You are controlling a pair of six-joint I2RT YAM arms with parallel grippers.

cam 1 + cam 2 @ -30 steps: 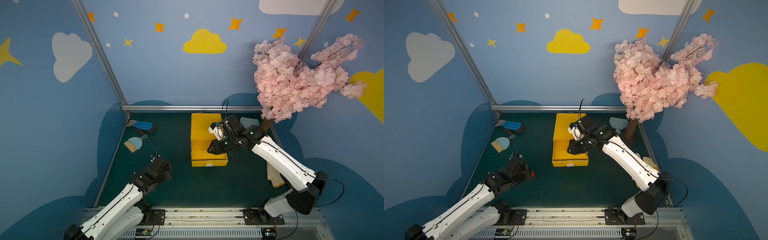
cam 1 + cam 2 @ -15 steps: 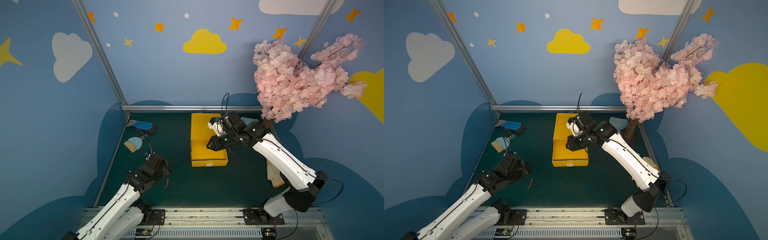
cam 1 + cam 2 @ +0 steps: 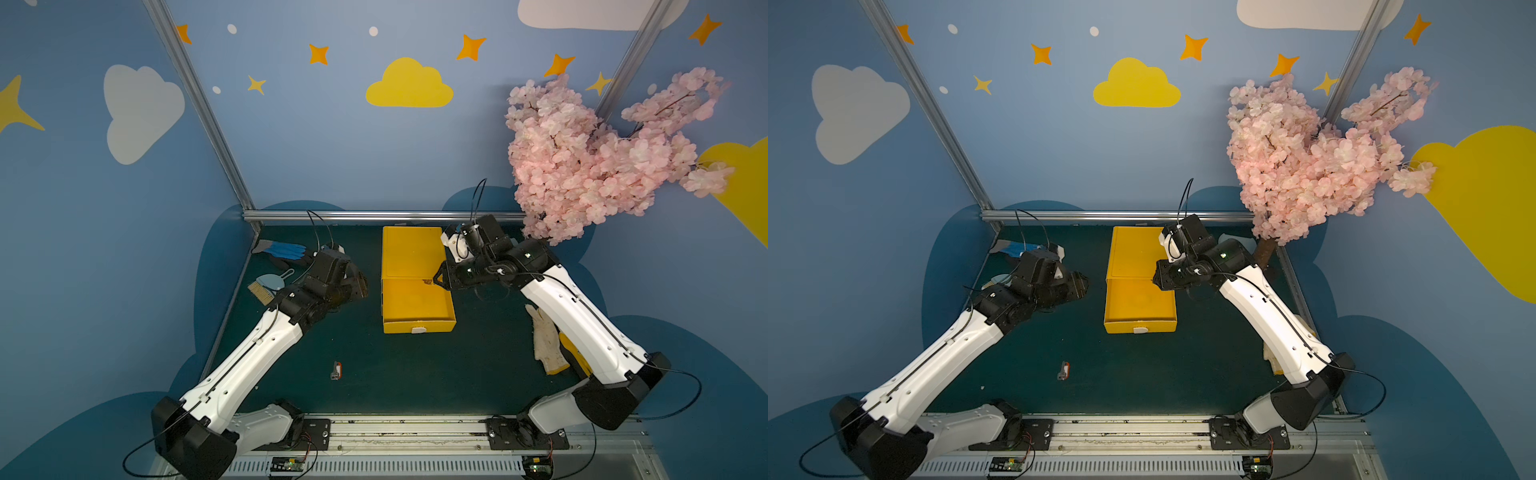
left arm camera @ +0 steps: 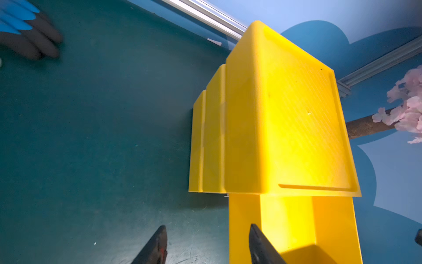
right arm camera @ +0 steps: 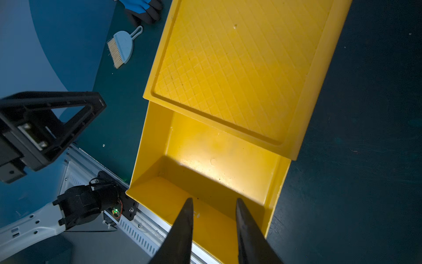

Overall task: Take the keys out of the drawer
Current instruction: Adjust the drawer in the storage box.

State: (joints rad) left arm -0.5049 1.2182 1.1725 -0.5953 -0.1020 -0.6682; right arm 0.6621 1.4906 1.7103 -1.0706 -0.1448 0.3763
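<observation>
I see the left gripper (image 4: 206, 226) with jaws apart and nothing between them, hovering just left of the yellow drawer (image 3: 417, 326). Right gripper (image 5: 214, 199): jaws apart, empty, over the pulled-out drawer's right side. One orange-tagged key (image 3: 337, 370) lies on the green mat (image 3: 415, 374), nearer than the drawer and to its left.

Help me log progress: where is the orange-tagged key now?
In both top views the orange-tagged key lies on the green mat, in front of the yellow drawer, toward the left arm.
</observation>
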